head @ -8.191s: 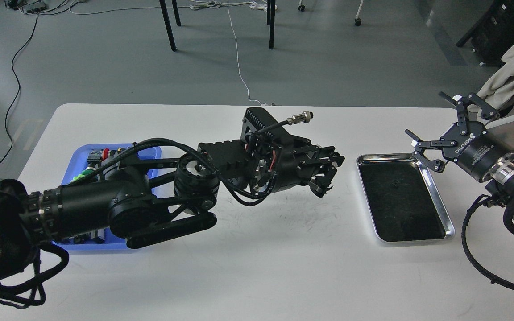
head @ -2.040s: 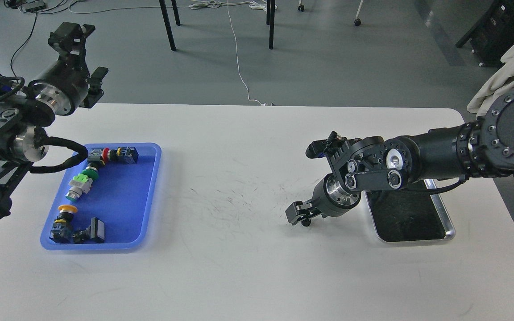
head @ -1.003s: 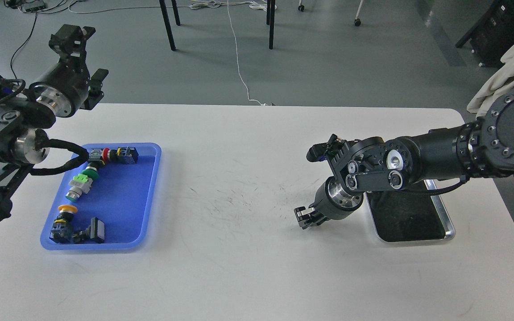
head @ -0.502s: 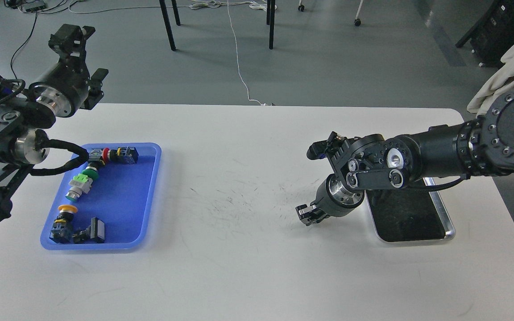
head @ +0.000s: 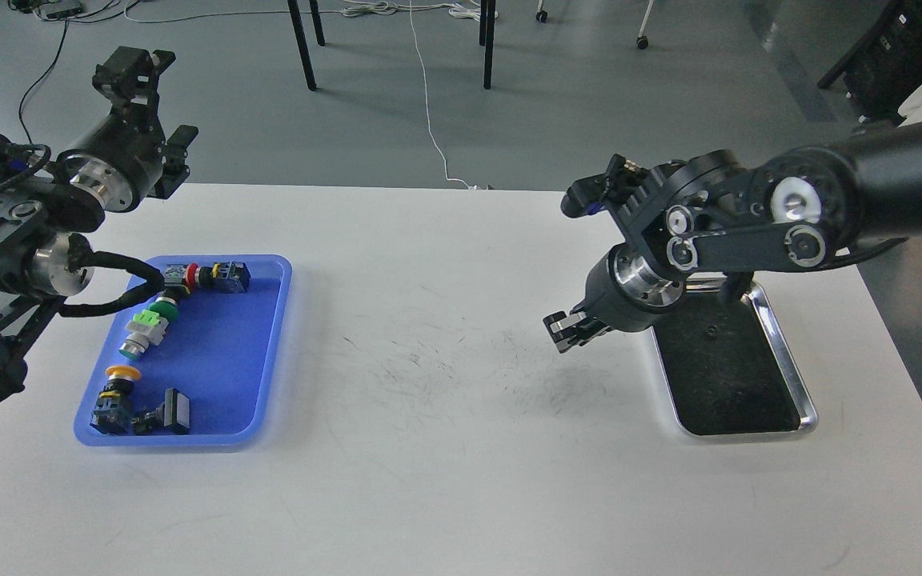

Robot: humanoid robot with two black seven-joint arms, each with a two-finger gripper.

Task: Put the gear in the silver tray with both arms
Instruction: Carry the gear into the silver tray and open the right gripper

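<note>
Right pincer (head: 569,330) hangs over the white surface (head: 445,480), just left of the silver tray (head: 785,360). Its tips look pressed together, but I cannot tell if a gear sits between them. The tray runs long away from me. Left pincer (head: 137,68), far off above the blue tray (head: 269,352), is wide open and empty.

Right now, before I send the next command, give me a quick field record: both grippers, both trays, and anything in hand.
left gripper: raised past the table's far left corner, fingers wide open and empty
right gripper: above the white table, just left of the silver tray, fingers close together; whether anything is held is not clear
silver tray: right side of table, dark bottom shows no gear
blue tray: left side, holds several push-button parts
push-button parts: lying along the blue tray's left and far sides
</note>
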